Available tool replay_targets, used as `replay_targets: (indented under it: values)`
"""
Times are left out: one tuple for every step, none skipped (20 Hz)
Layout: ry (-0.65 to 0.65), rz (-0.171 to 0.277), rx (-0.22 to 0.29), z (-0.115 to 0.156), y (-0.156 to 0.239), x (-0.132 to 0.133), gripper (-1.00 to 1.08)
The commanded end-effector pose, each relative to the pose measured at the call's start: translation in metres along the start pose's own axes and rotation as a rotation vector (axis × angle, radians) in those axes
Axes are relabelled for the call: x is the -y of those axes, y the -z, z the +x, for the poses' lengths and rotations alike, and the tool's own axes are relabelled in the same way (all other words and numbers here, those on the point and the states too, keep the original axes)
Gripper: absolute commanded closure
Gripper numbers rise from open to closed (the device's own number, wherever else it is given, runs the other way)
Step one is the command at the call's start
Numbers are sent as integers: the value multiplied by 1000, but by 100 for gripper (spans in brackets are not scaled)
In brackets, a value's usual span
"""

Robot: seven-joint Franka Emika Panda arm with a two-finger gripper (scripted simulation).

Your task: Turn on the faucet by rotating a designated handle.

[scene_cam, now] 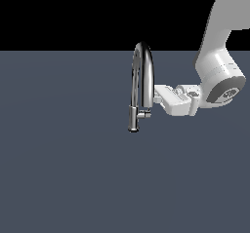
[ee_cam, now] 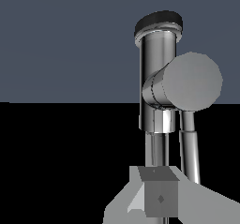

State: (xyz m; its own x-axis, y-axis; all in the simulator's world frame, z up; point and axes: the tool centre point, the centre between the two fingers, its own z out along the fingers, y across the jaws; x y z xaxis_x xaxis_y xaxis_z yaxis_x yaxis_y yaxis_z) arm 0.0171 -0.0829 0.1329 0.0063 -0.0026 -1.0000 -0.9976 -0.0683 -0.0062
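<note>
The chrome gooseneck faucet (scene_cam: pixel 142 71) stands mid-scene, with its spout hanging on the exterior view's right. The short handle (scene_cam: pixel 145 114) sticks sideways from the faucet's base, low down. My gripper (scene_cam: pixel 156 94) reaches in level from the exterior view's right. Its tips are beside the arch's right leg, a little above the handle and apart from it. In the wrist view the handle's round end face (ee_cam: pixel 192 81) and the faucet's base cylinder (ee_cam: pixel 157 54) loom ahead of my gripper (ee_cam: pixel 157 190). The fingers look closed together and hold nothing.
The faucet stands on a flat dark grey-blue surface (scene_cam: pixel 63 168). My white arm (scene_cam: pixel 219 71) comes down from the exterior view's upper right. No other objects are in view.
</note>
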Motion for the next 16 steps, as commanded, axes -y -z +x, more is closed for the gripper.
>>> replay_targets:
  values:
    - [-2, -3, 3, -3, 0, -8, 108]
    - [-2, -3, 3, -4, 0, -11, 108]
    - [-2, -3, 3, -4, 0, -14, 108]
    - [-2, -3, 3, -5, 0, -16, 108]
    - [-2, -3, 3, -6, 0, -19, 108]
    - [-2, -3, 3, -6, 0, -22, 108]
    - [-2, -3, 3, -6, 0, -22, 108]
    - [1, -7, 3, -4, -6, -16, 108]
    - [1, -7, 3, -2, -5, -19, 108]
    - [1, -6, 3, -1, -5, -23, 108]
    - [1, -6, 3, 1, -5, -26, 108]
    - [1, -6, 3, 2, -4, -30, 108]
    - [1, -6, 3, 4, -4, -34, 108]
    - [0, -5, 3, 5, -3, -37, 108]
    - [0, -5, 3, 7, -3, -41, 108]
    - [0, -5, 3, 9, -3, -45, 108]
